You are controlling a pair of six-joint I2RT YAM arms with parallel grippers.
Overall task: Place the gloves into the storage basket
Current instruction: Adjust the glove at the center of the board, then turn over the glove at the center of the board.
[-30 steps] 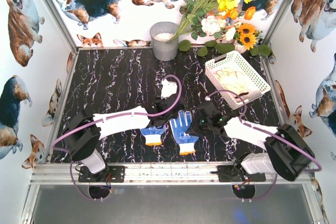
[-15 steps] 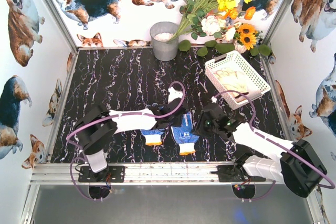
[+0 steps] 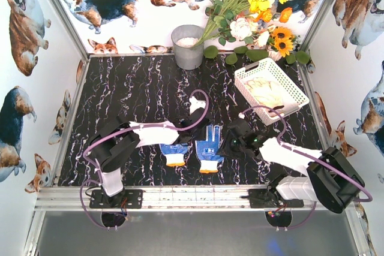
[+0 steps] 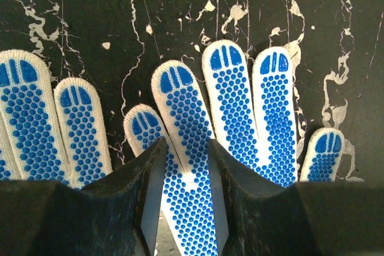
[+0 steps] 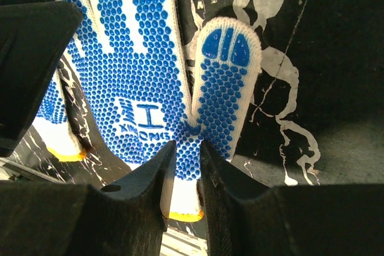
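Two blue-dotted white gloves with orange cuffs lie side by side near the front, the left glove [image 3: 174, 153] and the right glove [image 3: 208, 147]. My left gripper [image 3: 189, 129] hovers at their fingertips. In the left wrist view its jaws [image 4: 183, 148] are closed on one finger of a dotted glove [image 4: 240, 106], with the other glove's fingers [image 4: 36, 124] to the left. My right gripper [image 3: 233, 142] [image 5: 187, 148] is shut on the right glove [image 5: 132, 58] at the base of its thumb. The white storage basket [image 3: 255, 67] stands at the back right and holds cream gloves [image 3: 267, 93].
A grey metal bucket [image 3: 188, 46] stands at the back centre, with a bunch of flowers [image 3: 252, 4] leaning beside it. Walls printed with corgis close in the black marble table on three sides. Purple cables loop over both arms.
The left jaws have narrowed onto the glove finger and the left arm's elbow has drawn in. The right glove has shifted slightly left. The right arm has swung its elbow about.
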